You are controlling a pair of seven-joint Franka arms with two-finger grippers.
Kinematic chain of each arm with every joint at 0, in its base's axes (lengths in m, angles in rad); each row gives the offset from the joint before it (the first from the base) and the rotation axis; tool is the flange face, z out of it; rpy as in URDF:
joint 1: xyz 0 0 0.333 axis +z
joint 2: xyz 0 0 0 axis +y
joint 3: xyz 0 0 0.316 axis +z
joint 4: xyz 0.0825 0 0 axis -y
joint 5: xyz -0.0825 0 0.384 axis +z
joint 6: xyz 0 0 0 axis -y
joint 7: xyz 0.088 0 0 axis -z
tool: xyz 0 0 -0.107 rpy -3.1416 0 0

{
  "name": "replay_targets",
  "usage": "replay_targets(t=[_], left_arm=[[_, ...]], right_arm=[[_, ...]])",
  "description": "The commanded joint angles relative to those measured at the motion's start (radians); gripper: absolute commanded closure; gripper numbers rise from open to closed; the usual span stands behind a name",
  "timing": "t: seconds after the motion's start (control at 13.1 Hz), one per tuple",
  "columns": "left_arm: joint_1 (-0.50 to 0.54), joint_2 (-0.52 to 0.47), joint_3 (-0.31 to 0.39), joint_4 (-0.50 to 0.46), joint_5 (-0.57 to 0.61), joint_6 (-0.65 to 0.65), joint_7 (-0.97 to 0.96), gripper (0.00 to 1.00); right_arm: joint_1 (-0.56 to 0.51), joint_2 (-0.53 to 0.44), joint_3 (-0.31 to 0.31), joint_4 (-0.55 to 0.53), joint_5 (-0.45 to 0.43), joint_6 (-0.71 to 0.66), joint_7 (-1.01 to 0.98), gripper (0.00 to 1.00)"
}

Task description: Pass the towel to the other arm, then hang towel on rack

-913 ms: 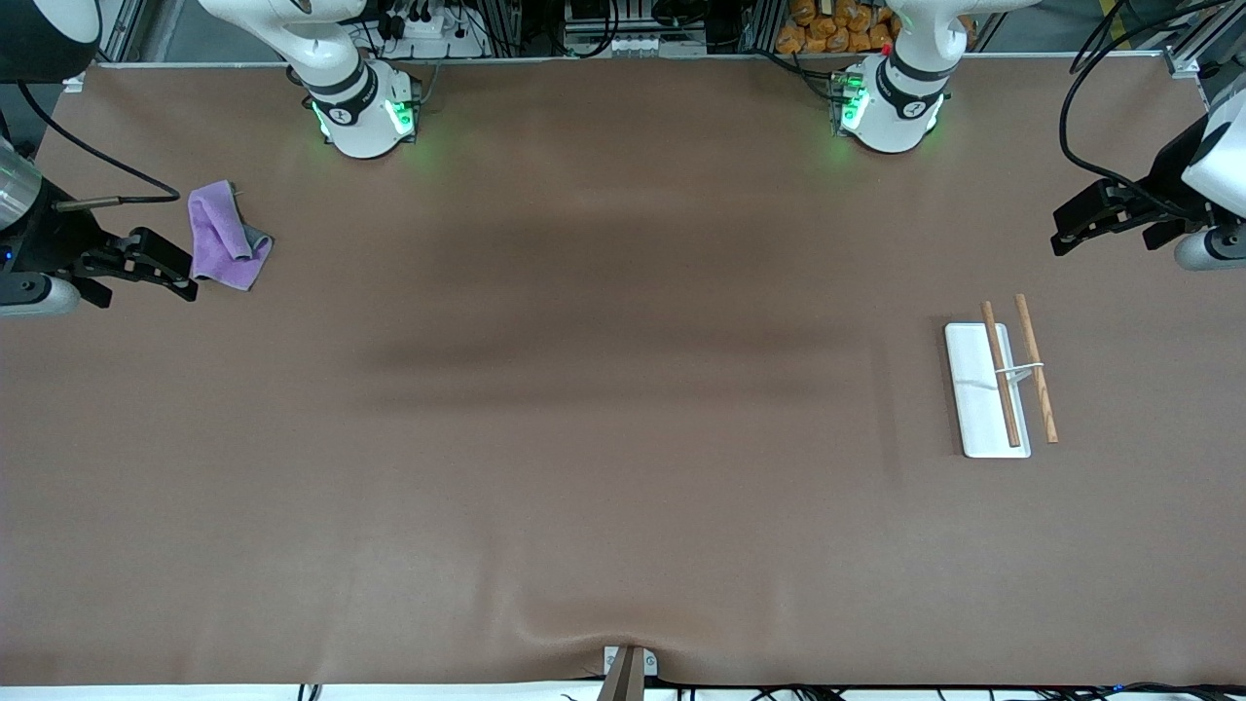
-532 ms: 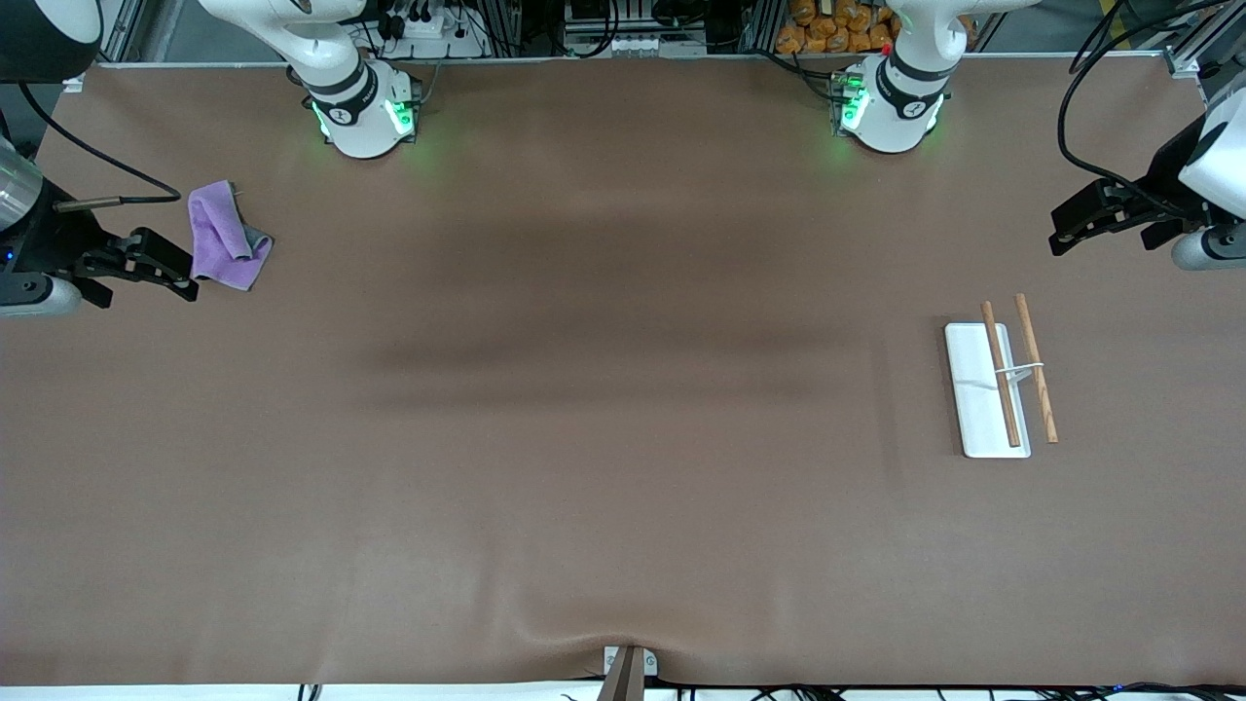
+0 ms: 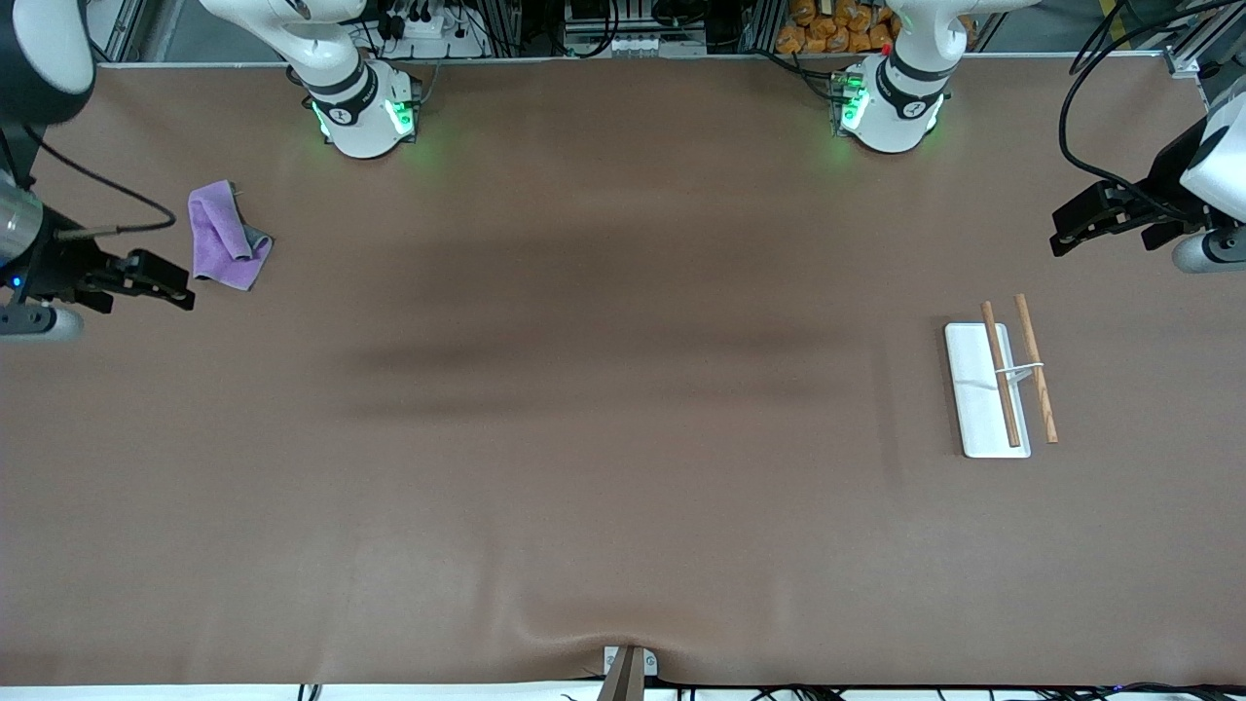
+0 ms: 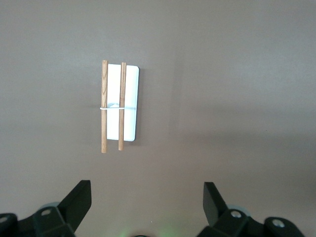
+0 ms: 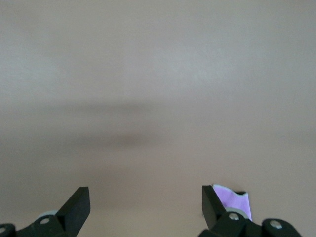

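towel (image 3: 226,237) lies crumpled and partly folded on the brown surface (image 3: 604,409) at the right arm's end, lilac face up with a bit of grey reverse showing at one edge, nothing holding it

right gripper (image 3: 167,282) hangs up in the air over the surface just beside the towel, not touching it, fingers spread apart and empty; in the right wrist view both fingers (image 5: 74,207) show wide apart with a corner of the towel (image 5: 234,201) peeking next to one of them

rack (image 3: 1001,387) sits flat at the left arm's end, well apart from the towel: white base plate with two parallel wooden rods joined by a slim white bracket, one rod over the plate, the other just off its edge; bare

left gripper (image 3: 1076,226) is up in the air near the rack, fingers released wide, empty; left wrist view looks down on the rack (image 4: 120,106)
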Motion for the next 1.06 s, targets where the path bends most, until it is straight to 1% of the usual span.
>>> replay_targets(t=[0.0, 0.23, 0.3, 0.53, 0.61, 0.76, 0.91, 0.99], left_arm=[[0.003, -0.004, -0.001, 0.017, 0.016, -0.045, 0.002, 0.00], [0.001, -0.004, -0.003, 0.017, 0.016, -0.049, -0.003, 0.00], [0.001, -0.004, -0.003, 0.017, 0.016, -0.049, -0.003, 0.00], [0.001, -0.004, -0.003, 0.015, 0.016, -0.049, -0.001, 0.00], [0.001, -0.004, -0.003, 0.014, 0.016, -0.049, -0.001, 0.00], [0.003, -0.004, -0.003, 0.012, 0.016, -0.049, 0.001, 0.00], [0.001, -0.004, -0.003, 0.012, 0.016, -0.049, 0.001, 0.00], [0.001, -0.004, -0.003, 0.012, 0.016, -0.049, 0.002, 0.00]], right_arm=[[-0.099, 0.071, 0.007, 0.019, -0.013, -0.044, -0.096, 0.00], [-0.201, 0.149, 0.007, 0.019, -0.010, -0.051, -0.135, 0.00], [-0.213, 0.163, 0.007, 0.019, -0.012, -0.049, -0.175, 0.00], [-0.255, 0.207, 0.006, 0.007, -0.018, -0.044, -0.193, 0.00], [-0.267, 0.220, 0.006, -0.002, -0.021, -0.044, -0.233, 0.00], [-0.285, 0.244, 0.006, -0.018, -0.050, -0.020, -0.287, 0.00], [-0.285, 0.252, 0.006, -0.041, -0.084, 0.005, -0.289, 0.00], [-0.285, 0.260, 0.006, -0.066, -0.085, 0.011, -0.289, 0.00]])
